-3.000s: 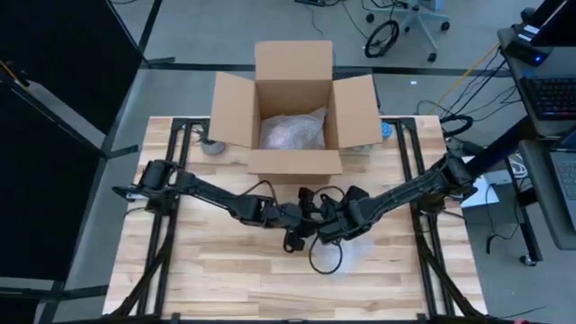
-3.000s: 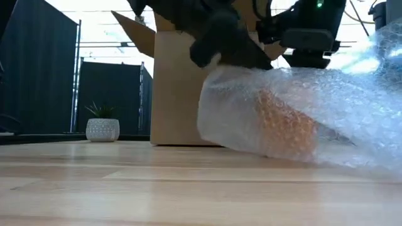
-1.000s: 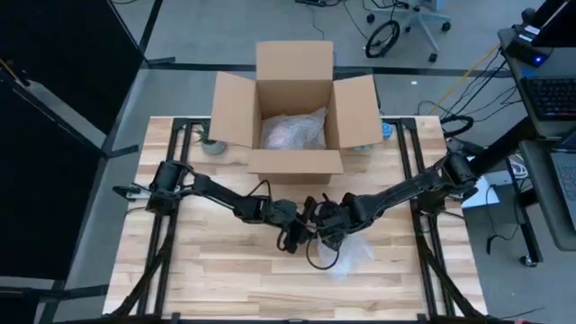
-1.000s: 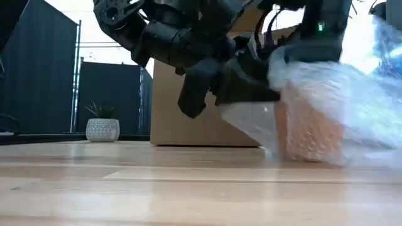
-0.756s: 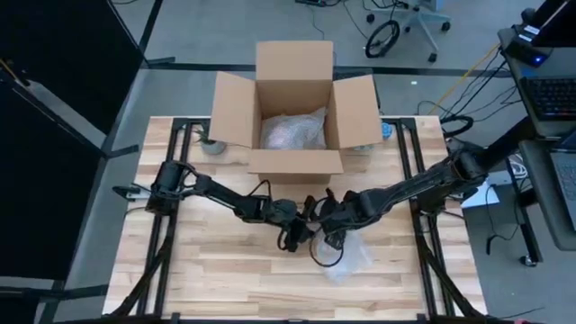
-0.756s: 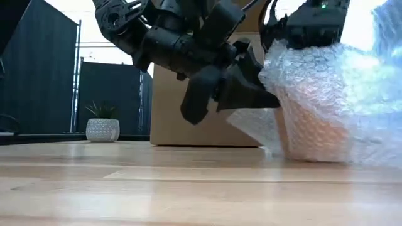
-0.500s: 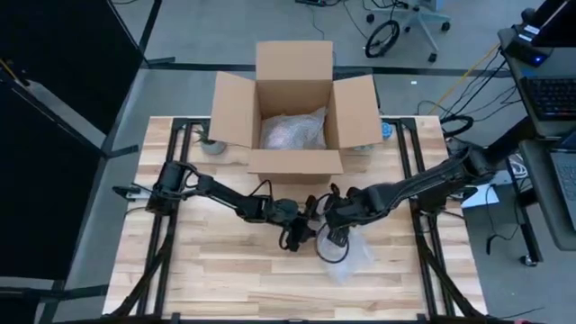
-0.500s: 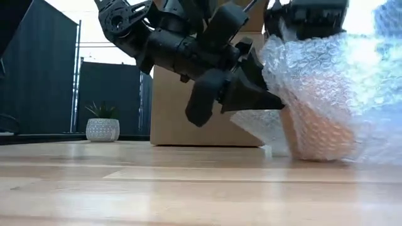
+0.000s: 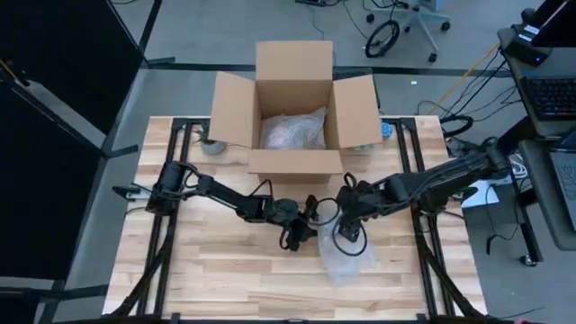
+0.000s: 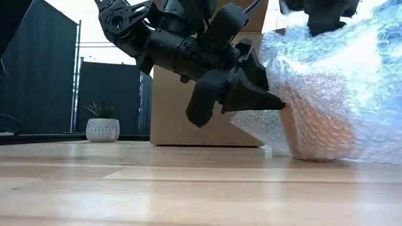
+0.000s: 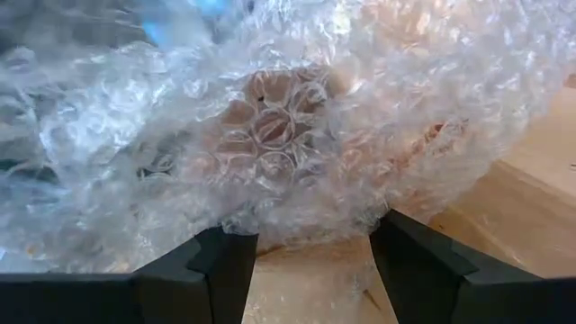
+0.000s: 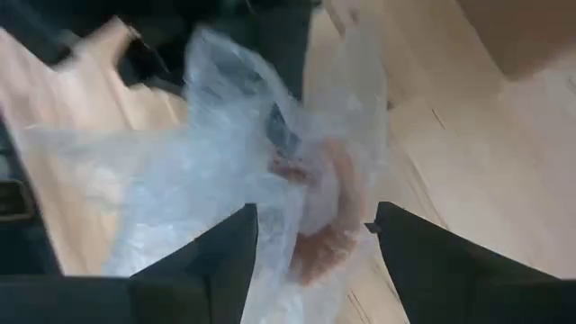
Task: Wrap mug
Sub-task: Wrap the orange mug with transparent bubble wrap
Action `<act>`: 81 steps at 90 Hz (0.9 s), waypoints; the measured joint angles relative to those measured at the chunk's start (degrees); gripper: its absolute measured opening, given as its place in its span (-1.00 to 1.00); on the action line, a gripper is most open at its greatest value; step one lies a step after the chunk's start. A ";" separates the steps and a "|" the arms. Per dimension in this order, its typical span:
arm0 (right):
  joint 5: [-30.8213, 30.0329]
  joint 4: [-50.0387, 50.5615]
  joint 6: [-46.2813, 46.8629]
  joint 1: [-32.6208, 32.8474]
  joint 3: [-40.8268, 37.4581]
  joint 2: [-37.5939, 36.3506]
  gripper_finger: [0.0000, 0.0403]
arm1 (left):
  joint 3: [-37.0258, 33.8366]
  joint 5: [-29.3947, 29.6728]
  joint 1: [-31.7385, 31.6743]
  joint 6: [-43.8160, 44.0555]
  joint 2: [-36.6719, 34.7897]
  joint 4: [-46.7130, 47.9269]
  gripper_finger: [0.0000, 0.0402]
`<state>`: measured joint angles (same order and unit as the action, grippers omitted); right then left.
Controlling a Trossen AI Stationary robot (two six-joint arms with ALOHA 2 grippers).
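We see the big wooden bench (image 9: 225,270), then the bubble wrap (image 10: 339,81) around the orange mug (image 10: 317,135), near the bench's middle, in front of the open box (image 9: 292,112). The wrap is soft and light, the mug hard and breakable, so we should hold loose wrap edges. Our left tool (image 11: 310,261) is open at the bundle, holding nothing. Our right tool (image 12: 310,243) is open above it.

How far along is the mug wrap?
Mostly covered: the mug stands on the table with bubble wrap draped over it, loose sheet trailing beside it. In hand: the left gripper, open, sits against the bundle; the right gripper, open, is above it. Left: snugging the loose wrap. The cardboard box already holds one wrapped bundle.
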<state>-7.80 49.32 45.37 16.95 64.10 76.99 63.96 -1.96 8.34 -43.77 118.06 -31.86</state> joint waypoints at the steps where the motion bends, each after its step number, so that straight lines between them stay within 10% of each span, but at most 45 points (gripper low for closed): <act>1: -0.17 -0.48 -0.03 0.00 0.00 -0.04 0.04 | 0.00 0.06 0.01 0.00 0.00 0.00 -0.03; 30: -5.10 -9.87 -5.90 0.26 -0.04 7.91 0.04 | 0.00 0.74 0.04 -0.04 -0.02 -0.02 -0.03; 81: -2.70 14.34 4.52 4.54 -0.13 4.54 0.04 | 0.13 1.49 0.02 0.11 -0.11 -0.25 -0.03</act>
<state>-10.50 63.66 49.89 21.49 63.96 81.53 64.10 -0.47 8.36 -43.66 117.95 -32.11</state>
